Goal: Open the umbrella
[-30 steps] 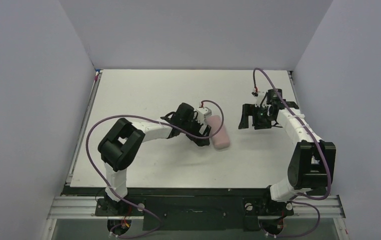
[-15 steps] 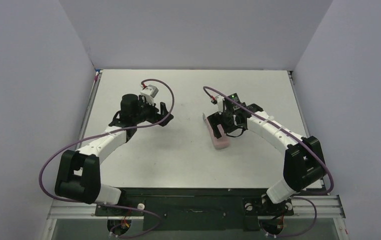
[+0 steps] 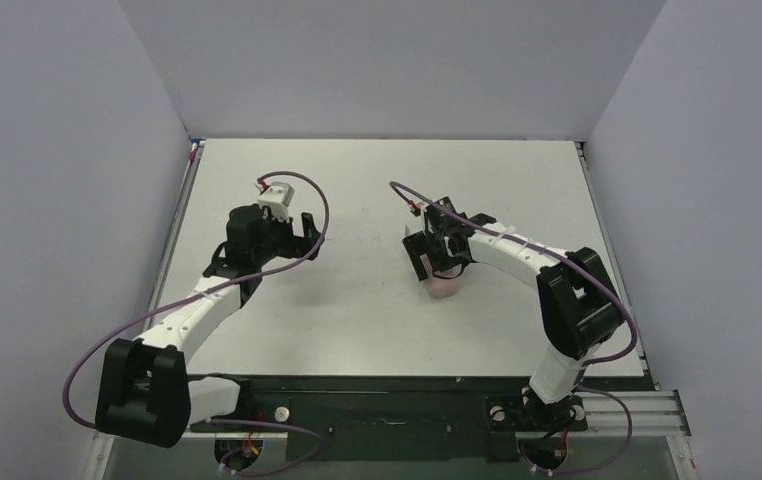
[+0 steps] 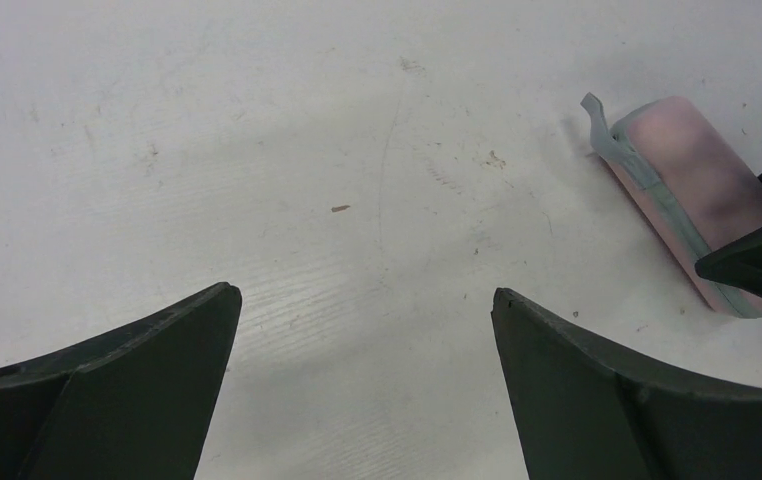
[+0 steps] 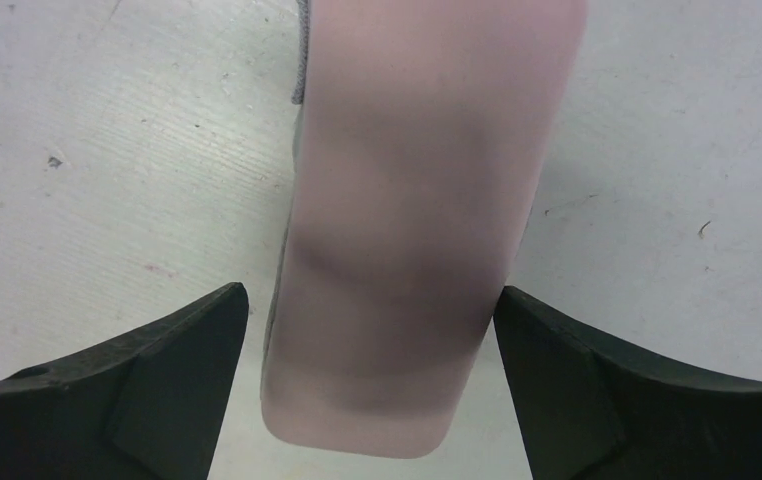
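While left pincer (image 4: 362,300) gapes empty, right pincer (image 5: 370,295), spread wide, straddles pink sleeve (image 5: 417,200).

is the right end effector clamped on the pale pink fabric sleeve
No, the right end effector is open, fingers clear of the pale pink oblong fabric sleeve.

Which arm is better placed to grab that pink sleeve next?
Right. The right gripper sits over the pink sleeve, open jaws on either side of it. The left gripper is open too, but over bare table, off to the sleeve's side.
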You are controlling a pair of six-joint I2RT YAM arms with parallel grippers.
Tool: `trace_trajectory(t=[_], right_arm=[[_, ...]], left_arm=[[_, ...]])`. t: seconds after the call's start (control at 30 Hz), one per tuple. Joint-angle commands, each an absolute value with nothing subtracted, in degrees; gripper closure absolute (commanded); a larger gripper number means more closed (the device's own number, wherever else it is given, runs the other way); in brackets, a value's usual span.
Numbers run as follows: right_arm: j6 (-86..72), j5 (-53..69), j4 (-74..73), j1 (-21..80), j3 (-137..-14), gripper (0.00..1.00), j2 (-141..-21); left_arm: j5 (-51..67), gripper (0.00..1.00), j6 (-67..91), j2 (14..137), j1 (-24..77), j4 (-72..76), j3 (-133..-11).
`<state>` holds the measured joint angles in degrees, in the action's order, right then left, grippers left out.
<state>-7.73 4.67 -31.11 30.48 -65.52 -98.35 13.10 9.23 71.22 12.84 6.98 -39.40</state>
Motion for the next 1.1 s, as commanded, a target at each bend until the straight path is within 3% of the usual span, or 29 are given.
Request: trace_trajectory(t=[0.0,0.1,0.23,0.3,0.5,0.63,0.87,1.07], right_arm=[[-3.5,0.4,-26.2,31.2,-62.9,0.16,-98.6],[1.1,2.9,-26.1,31.3,-60.7,0.32,-97.2],[13.4,10.8,-25.7,31.8,-55.7,0.48,-93.0],[18.9,13.6,-25.7,32.6,-53.1,0.52,-90.7],[29.6,18.5,-27.4,35.5,-50.6,0.58,-88.7],[35.0,19.3,-30.4,37.3,-51.0,0.55,-89.3],[42.5,18.3,-33.0,36.8,-48.9,0.24,-85.1],[40.9,18.6,-35.5,32.7,-49.4,0.12,-80.0]], left_arm=[[10.8,0.03,8.5,68.2,12.6,11.3,-38.5],[14.6,0.02,6.1,67.4,12.3,11.6,-37.3],[23.0,0.00,3.5,64.4,11.9,23.0,-29.0],[25.8,0.00,4.0,64.5,12.1,27.3,-26.1],[30.1,0.17,7.2,69.2,12.9,33.1,-25.4],[32.7,0.23,13.2,73.4,14.2,37.5,-26.2],[23.8,0.18,15.0,70.3,22.8,39.2,-20.3],[19.9,0.18,13.2,72.0,25.9,40.7,-18.6]])
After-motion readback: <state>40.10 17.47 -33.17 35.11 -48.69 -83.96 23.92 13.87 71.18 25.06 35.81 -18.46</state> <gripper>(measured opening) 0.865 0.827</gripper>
